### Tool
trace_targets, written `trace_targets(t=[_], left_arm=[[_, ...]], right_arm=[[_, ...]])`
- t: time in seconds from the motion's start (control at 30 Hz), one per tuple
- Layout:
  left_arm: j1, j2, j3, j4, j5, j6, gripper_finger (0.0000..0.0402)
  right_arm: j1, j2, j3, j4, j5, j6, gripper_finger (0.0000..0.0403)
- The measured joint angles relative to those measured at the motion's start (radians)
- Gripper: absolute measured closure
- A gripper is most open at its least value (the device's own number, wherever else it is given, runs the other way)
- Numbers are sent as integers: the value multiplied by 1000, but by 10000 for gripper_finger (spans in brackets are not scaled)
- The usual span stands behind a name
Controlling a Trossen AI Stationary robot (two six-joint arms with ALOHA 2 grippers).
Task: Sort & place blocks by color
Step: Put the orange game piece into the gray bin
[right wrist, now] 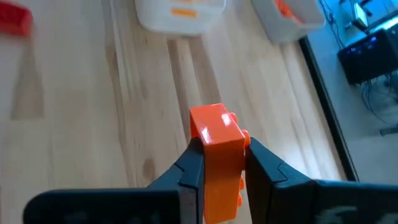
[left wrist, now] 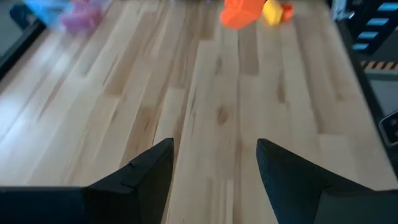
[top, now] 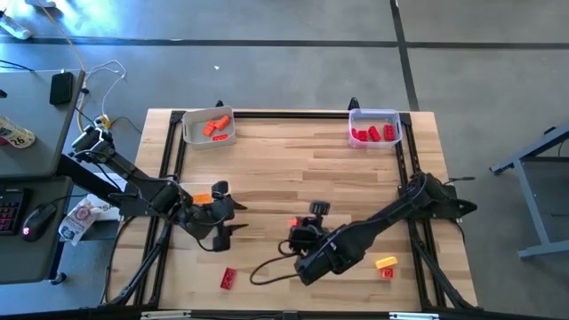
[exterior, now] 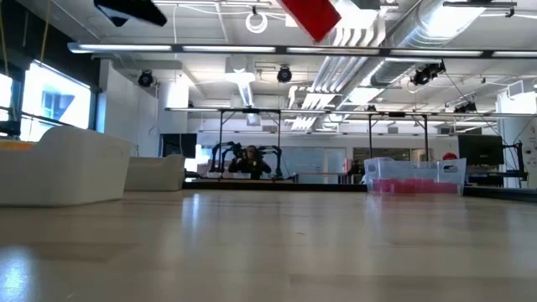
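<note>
Right gripper [right wrist: 219, 163] closed on orange block [right wrist: 217, 149], lifted above table [top: 293, 160] centre, nearer front edge. Block looks light, rigid, smooth; likely slippery, best pinched across flat sides. Left gripper [left wrist: 214, 165] open, empty, near left edge. Red block [top: 228, 278] near front edge.

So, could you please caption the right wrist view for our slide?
Right gripper shut on an orange block above the wooden table, two trays beyond.

Light wooden table [top: 293, 169]. Two trays at the far edge, white [top: 208, 127] beyond the left gripper [top: 226, 210], clear [top: 374, 127] beyond the right gripper [top: 297, 233]. Loose blocks near both: red [top: 228, 278], yellow-orange [top: 386, 263].
</note>
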Motion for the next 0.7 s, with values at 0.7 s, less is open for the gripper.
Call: trace_targets(t=[0.7], left_arm=[[0,0,0,357,-16,224,186]], right_arm=[[-16,0,223,230,22,-393,353]])
